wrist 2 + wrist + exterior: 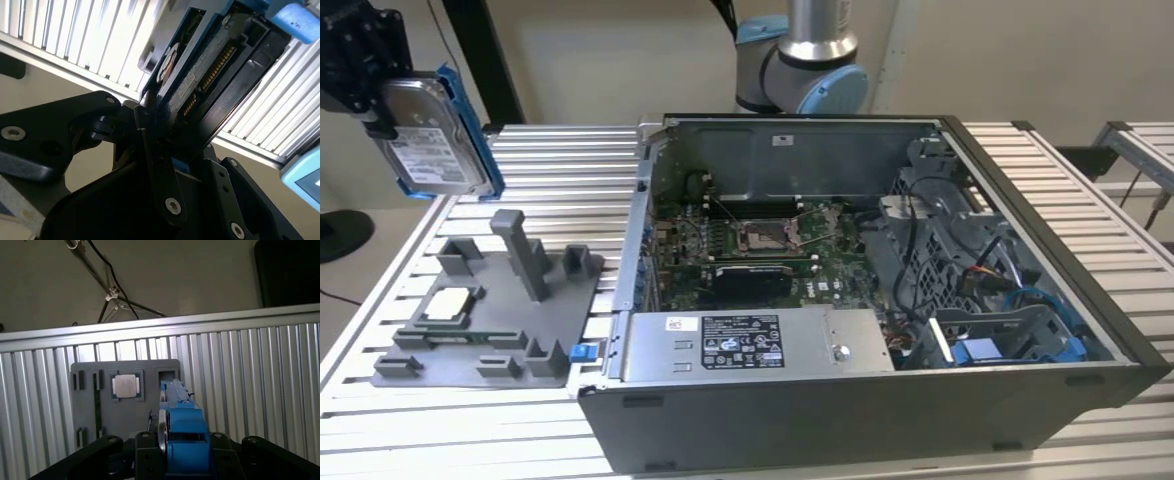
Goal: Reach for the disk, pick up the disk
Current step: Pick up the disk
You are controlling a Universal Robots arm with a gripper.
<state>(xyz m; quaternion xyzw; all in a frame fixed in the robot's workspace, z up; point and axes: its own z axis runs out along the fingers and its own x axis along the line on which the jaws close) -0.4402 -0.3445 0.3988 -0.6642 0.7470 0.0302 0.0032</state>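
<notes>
**Disk gripped and up off the table**

Holding the disk [438, 135] on edge, high at the exterior view's left, with the white label turned toward that camera and the blue bracket [470, 125] along the side away from the arm. Hanging well above the slatted table [560, 150] and touching nothing but the gripper [380, 112], drawn in narrow and clamped on the disk near one end. In the second wrist view, pinching the disk [200, 75] at its connector end between black fingers [152, 150]. In the first wrist view, pointing the bracketed edge of the disk [182, 432] straight out ahead of the gripper [182, 462].

Below, a grey tray [494, 335] with upright posts lying flat on the table, with a small white-topped chip [447, 303] seated in it, both well apart from the disk. Further toward the exterior view's right, an open computer case [787, 415] across the middle of the table, with the arm's base [807, 60] behind it.

By the look of things, reach finished and pick-up as good as complete: grip closed, load airborne. Judging from the hold near one end of a heavy, edge-on load, calls for a firm, unslackened clamp and smooth motion in any further handling, plus clearance over the tray's posts and the case wall.
</notes>
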